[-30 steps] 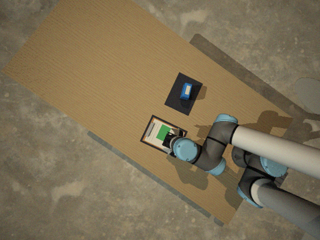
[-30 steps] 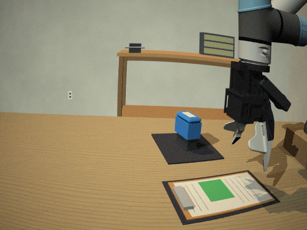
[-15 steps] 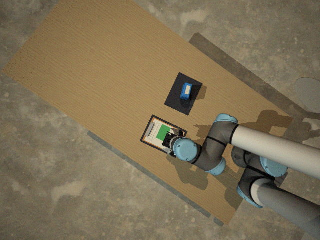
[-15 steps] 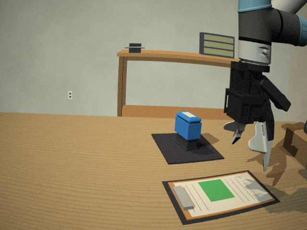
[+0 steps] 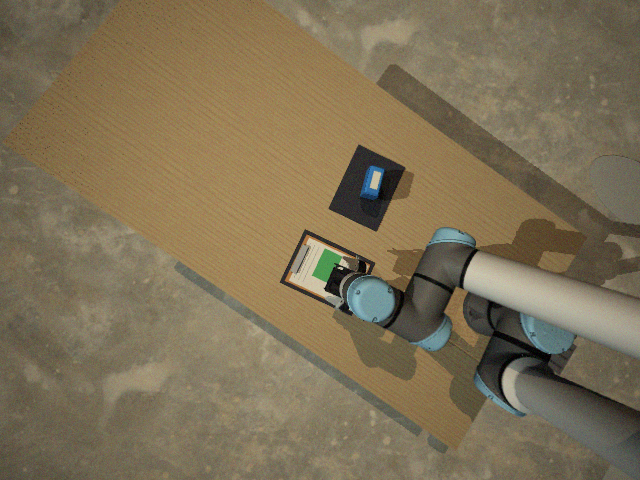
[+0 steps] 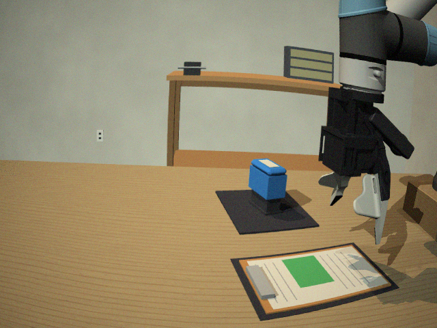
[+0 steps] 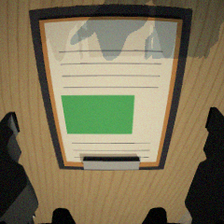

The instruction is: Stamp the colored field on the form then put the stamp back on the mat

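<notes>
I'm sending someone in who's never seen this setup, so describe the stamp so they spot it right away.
On the long wooden table, find the dark square mat just beyond the clipboard form. The stamp stands upright on it: a blue block with a pale label on top, the only blue item on the table.

Blue stamp (image 6: 267,182) (green field (image 6: 307,270), lined form (image 6: 339,280))
</notes>
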Motion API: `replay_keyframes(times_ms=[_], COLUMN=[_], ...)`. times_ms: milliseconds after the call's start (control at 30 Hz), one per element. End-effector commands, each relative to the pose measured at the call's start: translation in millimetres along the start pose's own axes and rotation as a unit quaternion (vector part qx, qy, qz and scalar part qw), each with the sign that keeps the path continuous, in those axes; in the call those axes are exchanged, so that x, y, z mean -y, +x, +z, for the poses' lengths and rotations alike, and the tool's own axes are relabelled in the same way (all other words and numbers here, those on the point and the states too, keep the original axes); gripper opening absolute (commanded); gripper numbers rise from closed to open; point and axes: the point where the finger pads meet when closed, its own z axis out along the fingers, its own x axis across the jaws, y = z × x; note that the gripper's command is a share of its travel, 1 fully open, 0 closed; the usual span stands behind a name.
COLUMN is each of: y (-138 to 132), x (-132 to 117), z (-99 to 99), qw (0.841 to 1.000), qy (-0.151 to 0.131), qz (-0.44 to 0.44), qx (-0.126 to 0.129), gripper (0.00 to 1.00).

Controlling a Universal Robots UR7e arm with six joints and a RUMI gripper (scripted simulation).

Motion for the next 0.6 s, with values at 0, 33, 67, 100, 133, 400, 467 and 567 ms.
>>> replay_keyframes(times_ms=[0,33,67,100,133,400,467,567], y=[0.1,0.1,0.2,0.2,0.3,1.0,1.1,1.4], x=[0.7,0.6,0.6,0.5,0.5,-0.4,-0.6,-1.1], z=[0.9,0.8,0.7,0.6,0.5,-1.6,-2.0,-2.8], qw=[1.0,1.0,1.0,1.0,1.0,1.0,1.0,0.999], qy=[0.001,0.001,0.001,0.001,0.001,0.0,-0.001,-0.001], qz=[0.002,0.003,0.004,0.005,0.007,0.025,0.029,0.037], qx=[0.0,0.0,0.0,0.0,0.0,0.0,0.0,0.0], gripper=[1.0,1.0,1.0,1.0,1.0,1.0,1.0,1.0])
